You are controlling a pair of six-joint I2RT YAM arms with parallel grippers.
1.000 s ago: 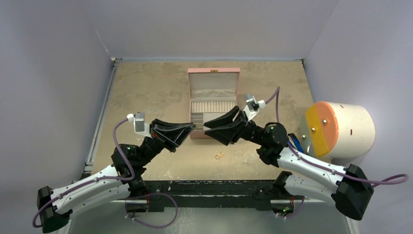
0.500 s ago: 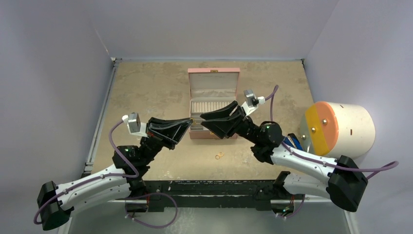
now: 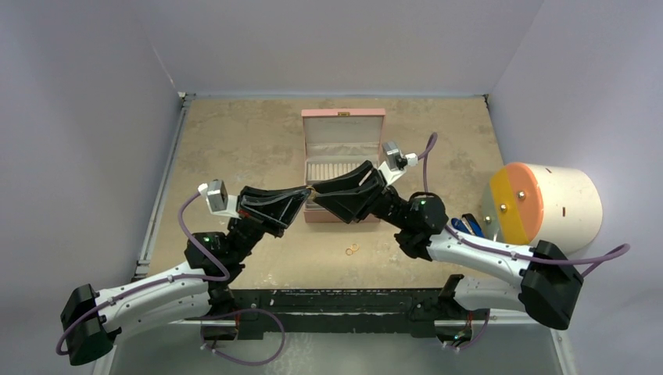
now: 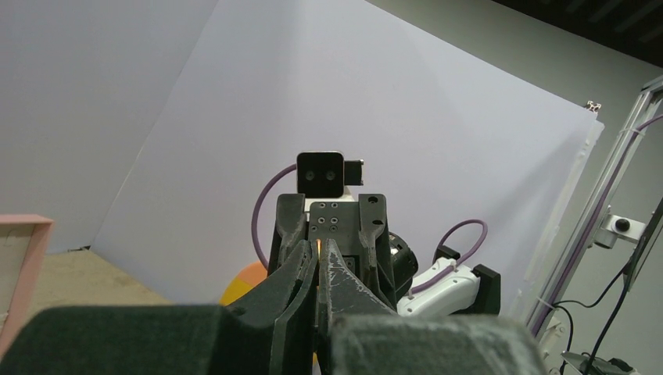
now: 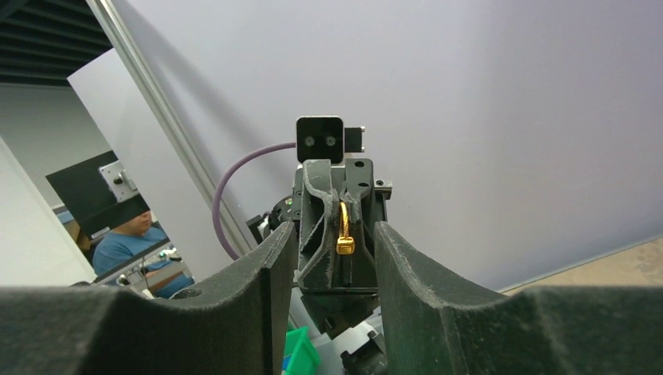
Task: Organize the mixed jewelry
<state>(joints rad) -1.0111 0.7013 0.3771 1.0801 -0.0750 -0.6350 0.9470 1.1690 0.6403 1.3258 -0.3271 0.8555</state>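
My left gripper (image 3: 306,195) is shut on a small gold ring (image 5: 345,231), part of the mixed jewelry; it stands edge-on between the left fingertips (image 5: 324,234) in the right wrist view. From the left wrist view only a gold glint (image 4: 324,247) shows at the shut tips. My right gripper (image 3: 317,190) faces it tip to tip high above the front of the pink box (image 3: 342,118). Its jaws are open and stand on either side of the left gripper's tips, not touching the ring. Two more small gold rings (image 3: 353,250) lie on the table in front of the box.
The pink box stands open at the table's middle, its lid upright and beige compartments (image 3: 338,169) inside. A white cylinder with an orange-and-yellow face (image 3: 547,207) lies at the right edge, a blue object (image 3: 469,226) beside it. Grey walls enclose the table.
My right arm has moved left and slightly away, bringing its open jaws up to the left gripper's tips. The left gripper has risen a little, still shut on the ring.
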